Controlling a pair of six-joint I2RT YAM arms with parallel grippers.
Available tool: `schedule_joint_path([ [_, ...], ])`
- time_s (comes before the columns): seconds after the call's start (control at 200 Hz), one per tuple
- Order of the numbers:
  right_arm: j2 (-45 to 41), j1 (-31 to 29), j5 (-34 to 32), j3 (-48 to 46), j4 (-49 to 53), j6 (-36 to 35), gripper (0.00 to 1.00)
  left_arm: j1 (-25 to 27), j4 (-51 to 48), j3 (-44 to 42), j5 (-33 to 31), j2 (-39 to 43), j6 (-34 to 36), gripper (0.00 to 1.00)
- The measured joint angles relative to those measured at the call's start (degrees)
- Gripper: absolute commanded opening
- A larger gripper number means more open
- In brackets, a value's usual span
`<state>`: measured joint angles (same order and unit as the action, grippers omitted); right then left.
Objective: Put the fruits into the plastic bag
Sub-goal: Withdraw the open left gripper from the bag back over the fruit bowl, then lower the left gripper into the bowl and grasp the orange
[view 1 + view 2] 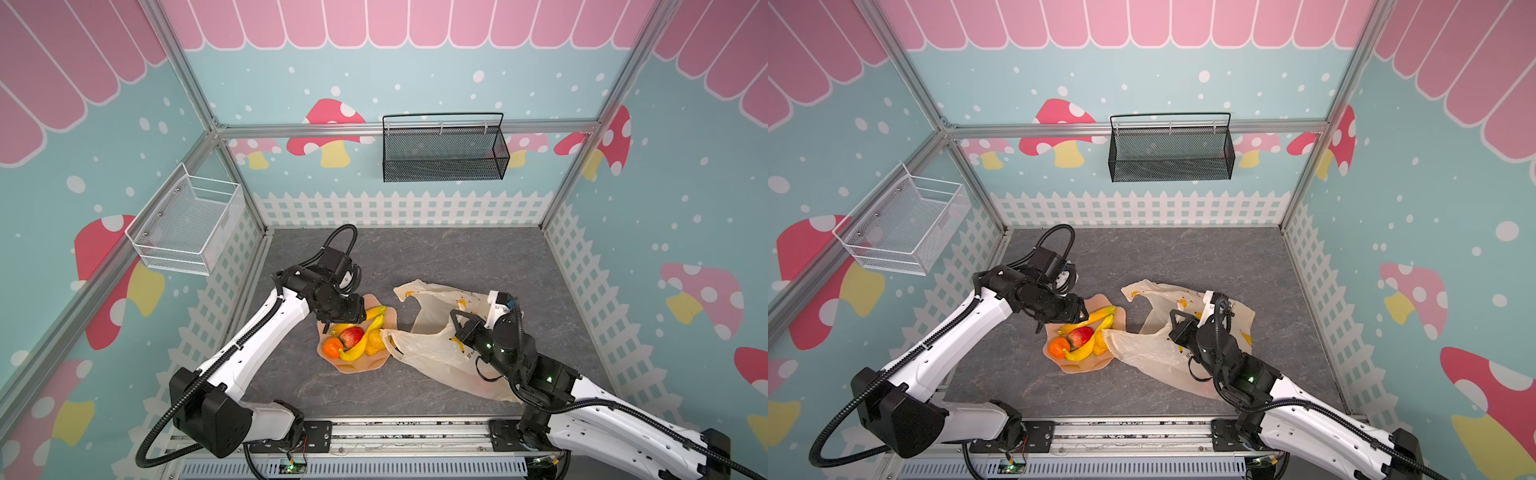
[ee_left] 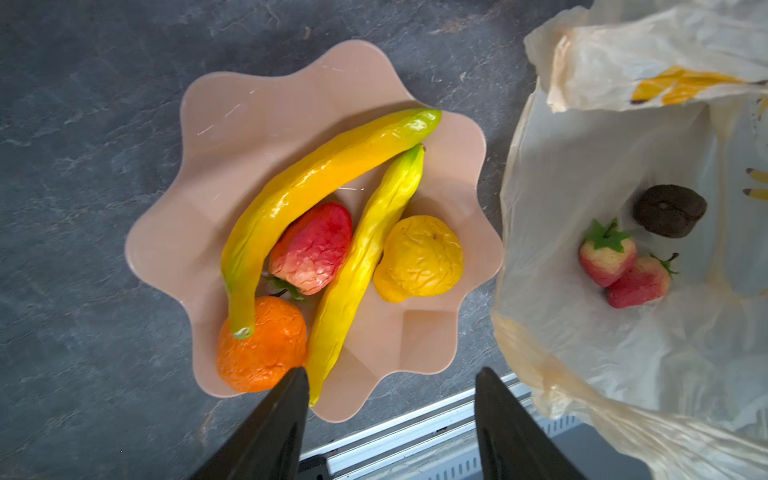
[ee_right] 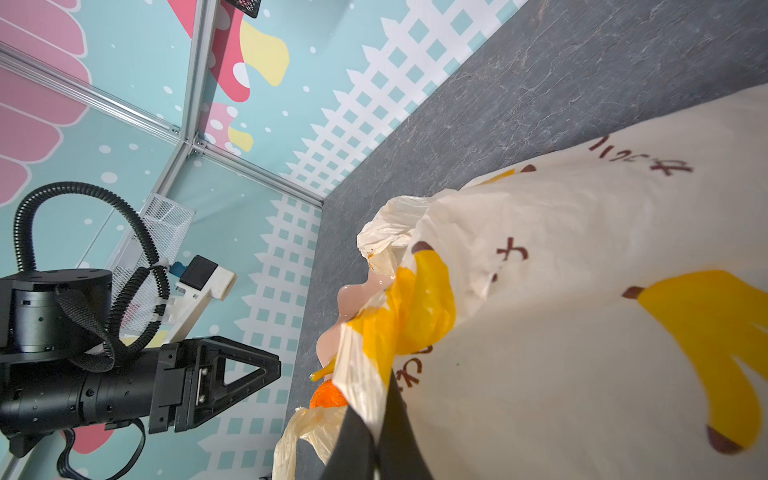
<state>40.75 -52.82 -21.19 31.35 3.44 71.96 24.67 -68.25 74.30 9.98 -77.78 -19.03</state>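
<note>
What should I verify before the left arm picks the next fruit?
1. left gripper open and empty above the plate: ok.
2. right gripper shut on the plastic bag edge: ok.
3. Bag mouth open toward the plate, strawberries and dark fruit inside: ok.
4. orange free to lift: not ok, the long banana rests its end on it.
5. handle loop clear of the plate rim: cannot tell.

plastic bag [image 2: 582, 166] mouth open beside plate [image 2: 232, 124], bananas [image 2: 316, 178] hemming strawberry [image 2: 316, 249], open tabletop [image 1: 415, 257] behind plate
</note>
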Motion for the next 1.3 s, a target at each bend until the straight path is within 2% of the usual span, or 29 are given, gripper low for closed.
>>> schedule_joint_path([
  [0.125, 0.0, 0.0, 0.0, 0.0, 0.0, 0.0, 0.00, -0.9, -2.5, 0.0, -2.2, 0.0, -0.8, 0.64],
  [0.28, 0.0, 0.0, 0.0, 0.0, 0.0, 0.0, 0.00, -4.5, -5.3, -0.9, -3.8, 0.8, -3.8, 0.64],
  [0.665, -0.1, 0.0, 0.0, 0.0, 0.0, 0.0, 0.00, -10.4, -5.4, -10.9, -0.7, 2.7, -7.5, 0.57],
  [0.78, -0.3, 0.0, 0.0, 0.0, 0.0, 0.0, 0.00, -11.1, -4.9, -12.3, -0.2, 2.5, -7.5, 0.54],
  [1.301, -1.3, 0.0, 0.0, 0.0, 0.3, 0.0, 0.00, -11.5, -0.7, -16.5, 0.8, -0.2, -7.8, 0.53],
])
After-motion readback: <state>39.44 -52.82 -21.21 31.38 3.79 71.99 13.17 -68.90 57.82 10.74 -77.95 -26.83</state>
